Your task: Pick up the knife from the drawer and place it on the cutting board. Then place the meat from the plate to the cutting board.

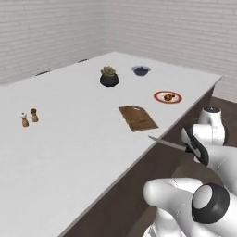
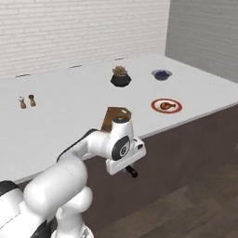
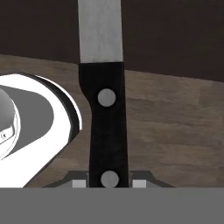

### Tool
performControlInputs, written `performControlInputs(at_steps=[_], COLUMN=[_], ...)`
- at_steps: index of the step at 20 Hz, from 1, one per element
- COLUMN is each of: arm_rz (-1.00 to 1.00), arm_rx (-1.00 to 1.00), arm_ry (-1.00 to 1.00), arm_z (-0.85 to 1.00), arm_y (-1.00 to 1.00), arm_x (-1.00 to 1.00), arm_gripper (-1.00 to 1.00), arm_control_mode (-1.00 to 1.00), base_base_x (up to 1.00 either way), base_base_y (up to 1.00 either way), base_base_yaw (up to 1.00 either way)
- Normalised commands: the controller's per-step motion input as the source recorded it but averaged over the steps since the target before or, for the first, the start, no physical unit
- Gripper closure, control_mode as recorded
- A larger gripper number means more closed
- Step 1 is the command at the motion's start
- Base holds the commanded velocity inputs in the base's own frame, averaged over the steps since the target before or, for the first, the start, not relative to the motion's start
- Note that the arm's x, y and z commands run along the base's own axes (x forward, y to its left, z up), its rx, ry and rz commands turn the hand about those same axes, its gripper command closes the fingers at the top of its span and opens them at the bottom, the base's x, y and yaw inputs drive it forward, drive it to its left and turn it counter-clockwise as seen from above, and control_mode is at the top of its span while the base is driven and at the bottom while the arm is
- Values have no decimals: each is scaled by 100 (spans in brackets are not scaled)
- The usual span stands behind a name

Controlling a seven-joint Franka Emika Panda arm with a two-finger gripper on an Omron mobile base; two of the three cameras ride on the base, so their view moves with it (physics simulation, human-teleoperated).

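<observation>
Knife (image 3: 107, 127) clamped by its black handle between the jaws of the gripper (image 3: 108, 183), silver blade pointing toward the counter (image 1: 69, 139) edge, just short of the cutting board (image 1: 137, 117); meat (image 1: 169, 97) rests on the plate (image 1: 159, 94), beyond the board

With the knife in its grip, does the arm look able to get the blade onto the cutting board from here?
Probably yes. The gripper is shut on the knife, whose tip already points over the counter edge toward the cutting board. Nothing stands between them; the plate sits farther along, off to one side.
</observation>
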Motion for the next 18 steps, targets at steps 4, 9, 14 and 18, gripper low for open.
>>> performControlInputs(at_steps=[4, 9, 14, 18], arm_rz=[0, 0, 0, 0], arm_rx=[0, 0, 0, 0], arm_ry=[0, 0, 0, 0], arm_z=[0, 0, 0, 0], arm_y=[0, 0, 0, 0], arm_x=[0, 0, 0, 0], arm_gripper=[100, 100, 100, 100], arm_control_mode=[100, 100, 100, 100], base_base_x=[36, 40, 15, 0], base_base_y=[-100, -100, -97, -64], base_base_yaw=[34, 38, 43, 43])
